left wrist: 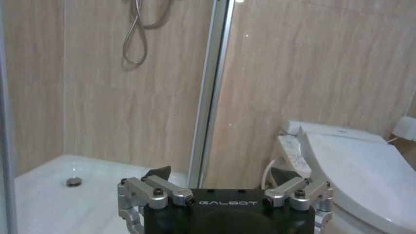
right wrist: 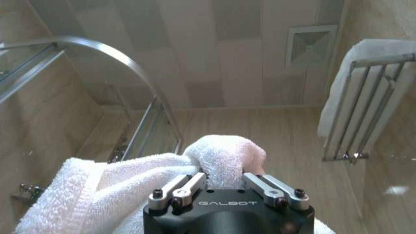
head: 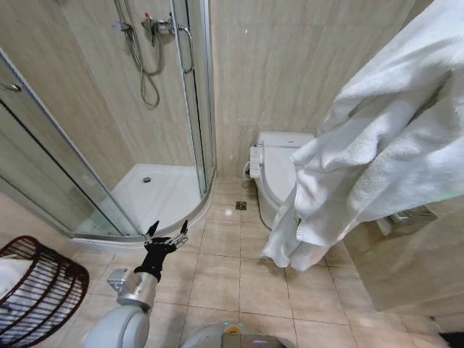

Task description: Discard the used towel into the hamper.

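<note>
White towel (head: 384, 138) hangs big and close, bunched up high so its tail swings clear of the floor tiles. Right gripper (right wrist: 224, 183) has its jaws clenched on a thick fold of that towel, cloth bulging out between and above them. Left gripper (head: 167, 230) waits low and empty, jaws spread wide, pointing toward the shower tray (head: 159, 192), with the toilet (head: 279, 170) off to its right. And the hamper (head: 40, 290) sits down beside that left arm, well apart from the towel's clamped fold.
</note>
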Robot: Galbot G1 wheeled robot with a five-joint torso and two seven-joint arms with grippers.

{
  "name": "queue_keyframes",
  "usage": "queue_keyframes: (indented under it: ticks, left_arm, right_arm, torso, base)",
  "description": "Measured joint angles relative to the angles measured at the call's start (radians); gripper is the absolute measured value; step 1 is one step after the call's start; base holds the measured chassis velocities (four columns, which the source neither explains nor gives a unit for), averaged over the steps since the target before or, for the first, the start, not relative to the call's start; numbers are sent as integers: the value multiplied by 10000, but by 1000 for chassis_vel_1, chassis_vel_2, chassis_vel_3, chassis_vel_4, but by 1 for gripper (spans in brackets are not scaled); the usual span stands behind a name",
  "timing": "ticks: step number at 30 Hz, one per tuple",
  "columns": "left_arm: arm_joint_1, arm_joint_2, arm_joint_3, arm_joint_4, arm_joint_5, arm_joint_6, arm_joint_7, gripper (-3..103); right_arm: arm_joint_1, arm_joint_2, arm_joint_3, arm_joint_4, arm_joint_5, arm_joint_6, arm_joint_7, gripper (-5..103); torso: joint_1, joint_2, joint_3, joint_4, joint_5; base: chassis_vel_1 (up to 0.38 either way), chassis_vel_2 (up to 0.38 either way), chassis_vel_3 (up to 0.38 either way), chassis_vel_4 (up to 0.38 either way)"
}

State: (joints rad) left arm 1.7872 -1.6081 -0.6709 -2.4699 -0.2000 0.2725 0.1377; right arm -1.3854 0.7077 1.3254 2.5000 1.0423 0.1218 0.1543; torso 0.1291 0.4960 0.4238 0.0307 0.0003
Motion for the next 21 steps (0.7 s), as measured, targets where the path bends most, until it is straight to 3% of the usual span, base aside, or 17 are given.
queue_keyframes:
  ticks: [21]
  left_arm:
    - [0, 0, 0, 0, 0, 0, -1, 100]
  right_arm:
    - [-238, 312, 25, -1, -185, -72, -68, 13]
  torso:
    - [350, 857, 508, 0, -3]
  base:
    - [0, 0, 0, 0]
